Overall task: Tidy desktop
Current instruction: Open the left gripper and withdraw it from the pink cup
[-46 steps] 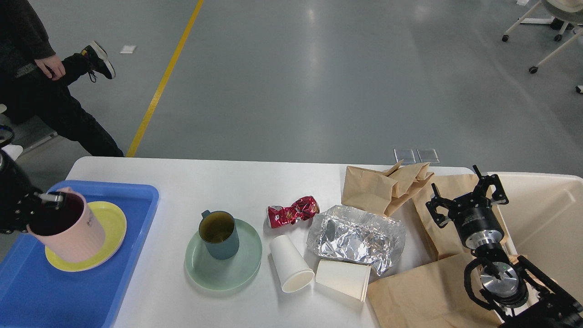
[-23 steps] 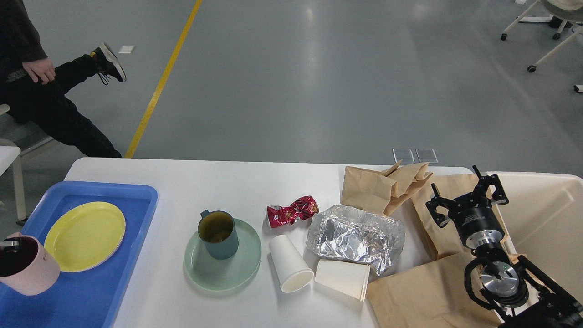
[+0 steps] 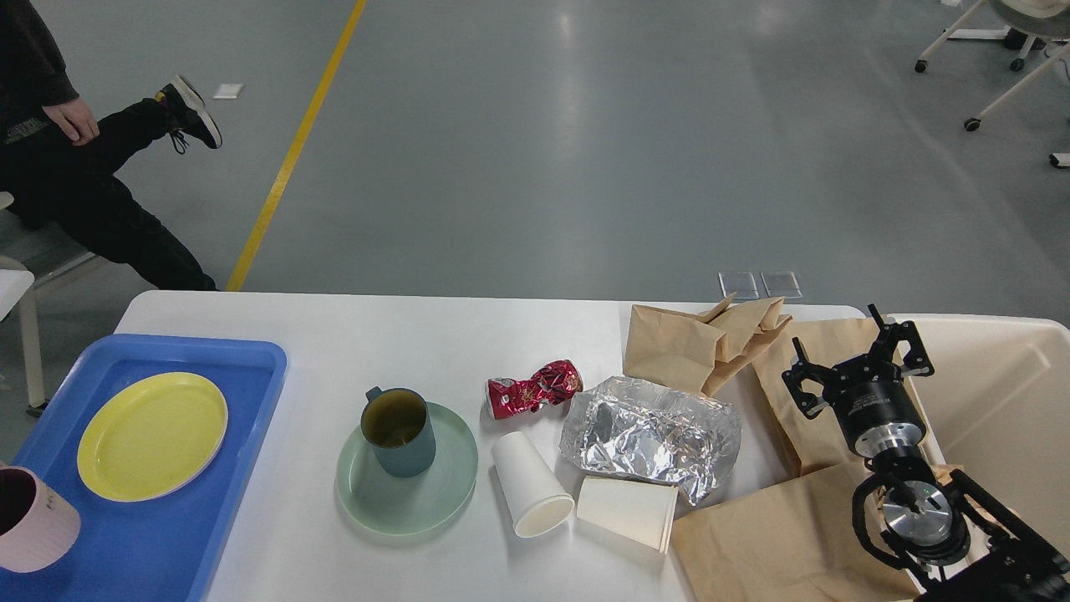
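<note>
Pink cup (image 3: pixel 33 518) is still held over the blue tray (image 3: pixel 167 535); right gripper (image 3: pixel 857 372) hangs released, left unseen; next, the teal mug (image 3: pixel 399 431) on the bench (image 3: pixel 418 334)

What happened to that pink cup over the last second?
The ribbed pink plastic cup moved off the round yellow plate toward the blue plastic tray's near-left corner; the left arm that still holds it has left view. The right gripper and the white desktop's clutter stayed put.
</note>
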### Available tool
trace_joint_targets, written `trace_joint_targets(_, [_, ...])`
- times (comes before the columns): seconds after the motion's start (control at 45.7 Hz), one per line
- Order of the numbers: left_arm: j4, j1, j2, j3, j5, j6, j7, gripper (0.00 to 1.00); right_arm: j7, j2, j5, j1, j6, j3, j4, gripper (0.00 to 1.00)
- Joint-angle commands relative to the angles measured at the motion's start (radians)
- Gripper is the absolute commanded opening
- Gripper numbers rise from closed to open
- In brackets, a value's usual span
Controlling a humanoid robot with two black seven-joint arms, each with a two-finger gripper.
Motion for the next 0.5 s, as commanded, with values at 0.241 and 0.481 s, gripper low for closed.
trace_joint_targets(0.241, [0.028, 0.097, 0.006, -0.064, -0.005, 0.070, -0.007, 0.02, 0.000, 0.000, 0.000, 0.000, 0.000, 0.000, 0.000, 1.00])
trace_joint_targets(0.481, [0.029, 0.101, 0.004, -0.070, -0.019, 0.073, -0.028, 0.16, 0.000, 0.000, 0.000, 0.000, 0.000, 0.000, 0.000, 1.00])
